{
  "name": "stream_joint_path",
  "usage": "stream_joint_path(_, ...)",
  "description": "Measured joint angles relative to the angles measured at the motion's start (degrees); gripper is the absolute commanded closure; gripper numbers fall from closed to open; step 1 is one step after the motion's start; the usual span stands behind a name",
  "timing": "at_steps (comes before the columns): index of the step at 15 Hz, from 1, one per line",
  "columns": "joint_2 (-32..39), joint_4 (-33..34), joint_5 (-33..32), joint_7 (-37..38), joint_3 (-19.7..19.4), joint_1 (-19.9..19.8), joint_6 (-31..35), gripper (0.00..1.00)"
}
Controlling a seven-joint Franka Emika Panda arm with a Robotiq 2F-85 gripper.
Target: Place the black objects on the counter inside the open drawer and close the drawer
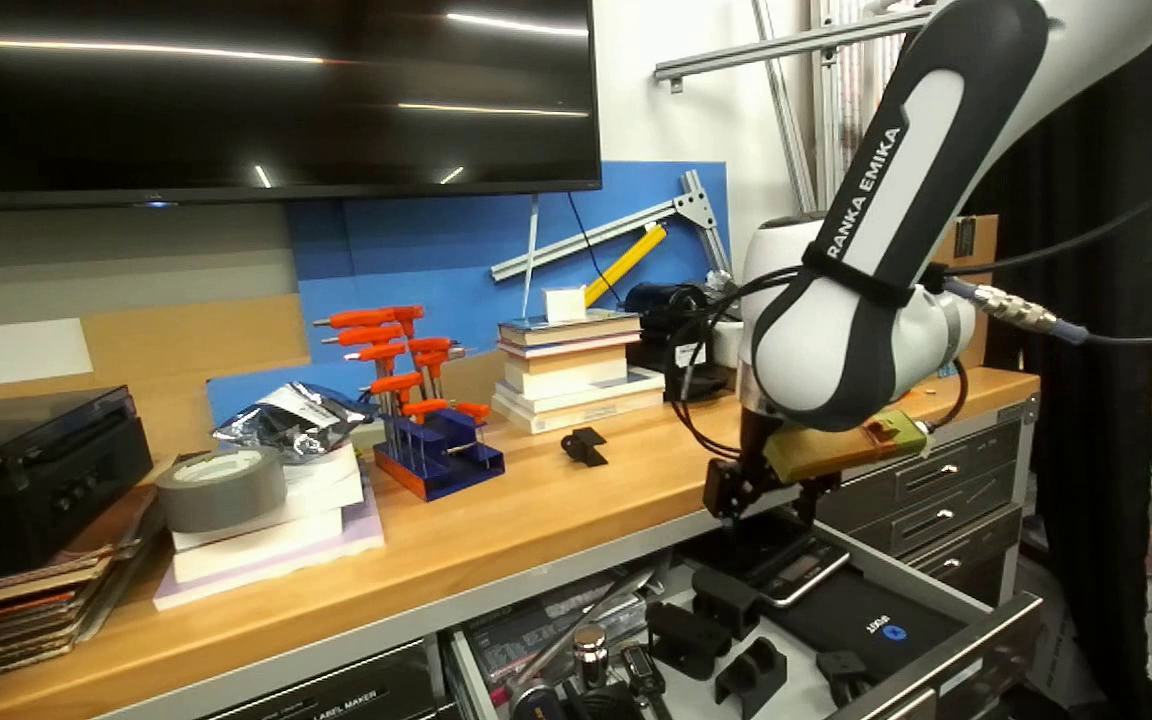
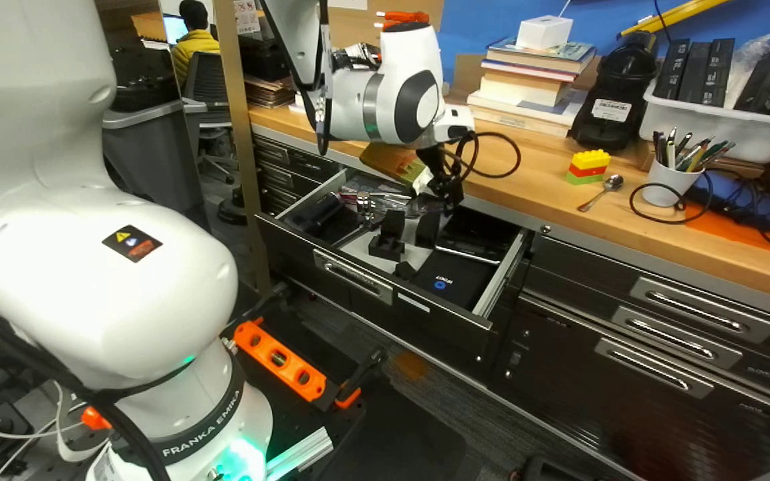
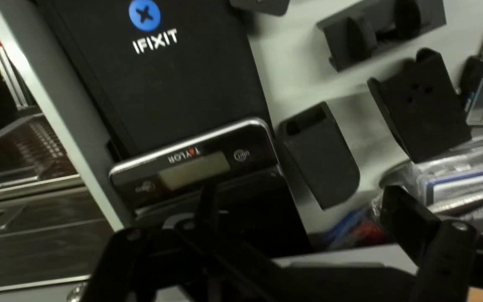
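Though depth is unclear, the end effector (image 3: pixel 299 193) gapes above the drawer (image 2: pixel 448 327).

Exterior views: set back, slanting down, sharing butcher-block counter (image 1: pixel 556 510), open drawer (image 2: pixel 448 327); in an exterior view, past Franka base (image 2: pixel 181 404). Wrist view: close, down into drawer.
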Motion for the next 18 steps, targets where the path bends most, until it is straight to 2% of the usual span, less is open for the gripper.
stream_joint_path(4, -2.5, 5.3, -2.1, 1.2, 3.0, -0.2, -4.2, 0.00)
stream_joint_path(8, -1.1, 12.5, 0.7, -0.4, 7.4, -1.8, -8.9, 0.00)
stream_joint_path(12, 4.2, 22.5, 6.1, -5.0, 10.3, -3.5, -15.2, 0.00)
stream_joint_path(18, 15.7, 39.0, 11.1, -10.0, 12.5, -5.3, -22.8, 0.00)
